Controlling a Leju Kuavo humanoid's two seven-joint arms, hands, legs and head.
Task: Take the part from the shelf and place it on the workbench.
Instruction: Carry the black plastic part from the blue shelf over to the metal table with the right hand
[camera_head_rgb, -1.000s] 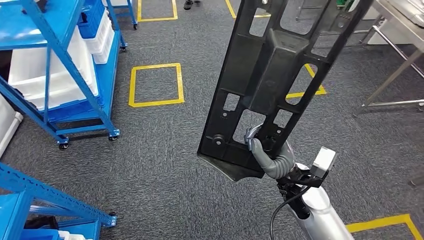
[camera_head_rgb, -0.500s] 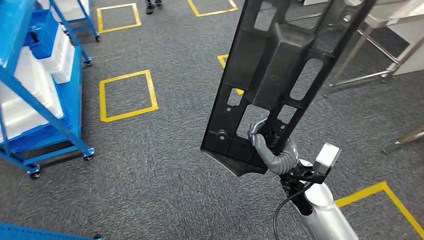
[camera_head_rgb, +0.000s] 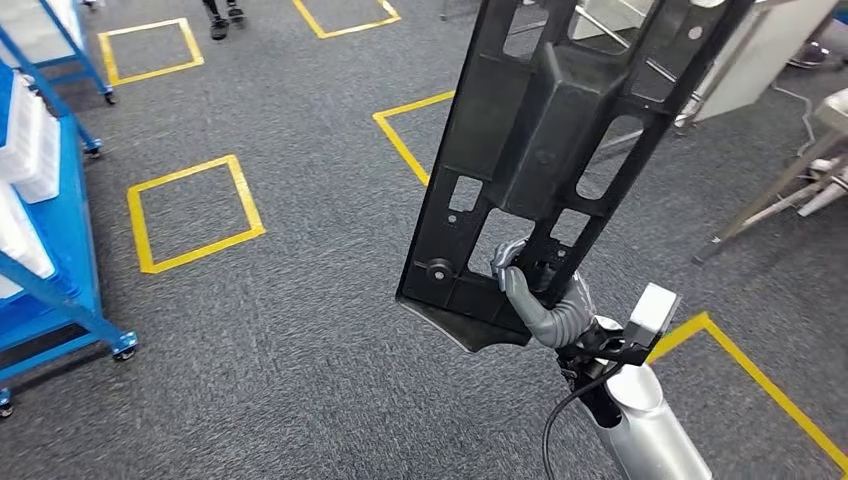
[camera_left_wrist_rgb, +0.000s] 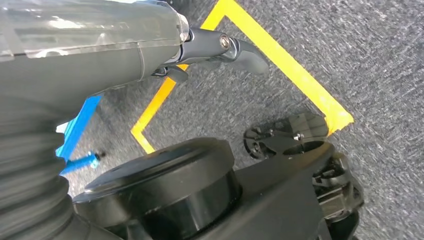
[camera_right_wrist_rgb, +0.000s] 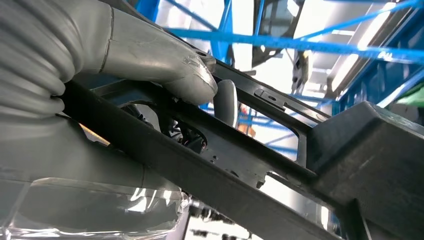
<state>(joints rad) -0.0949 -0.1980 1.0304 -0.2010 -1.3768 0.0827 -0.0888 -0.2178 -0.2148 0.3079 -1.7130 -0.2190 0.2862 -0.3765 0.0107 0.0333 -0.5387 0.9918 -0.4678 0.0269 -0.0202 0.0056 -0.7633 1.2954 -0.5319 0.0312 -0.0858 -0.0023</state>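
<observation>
The part (camera_head_rgb: 560, 130) is a long black plastic panel with cut-out windows and a raised block in its middle. It stands nearly upright in front of me, leaning to the right. My right hand (camera_head_rgb: 541, 300) grips it near its lower end, with fingers hooked through a cut-out. In the right wrist view the grey thumb (camera_right_wrist_rgb: 150, 55) presses on a bar of the part (camera_right_wrist_rgb: 240, 165). My left hand (camera_left_wrist_rgb: 210, 47) hangs over the carpet with nothing in it, fingers loosely apart. Metal workbench legs (camera_head_rgb: 765, 195) stand at the right.
Grey carpet with yellow tape squares (camera_head_rgb: 190, 212) spreads all around. A blue wheeled shelf (camera_head_rgb: 55, 300) with white bins stands at the left edge. A person's feet (camera_head_rgb: 222, 18) show at the top. A white panel (camera_head_rgb: 765, 50) leans at the top right.
The whole scene has slid to the left as the camera turned right; the blue shelf has drifted toward the left edge. The part stays in my right hand the same way.
</observation>
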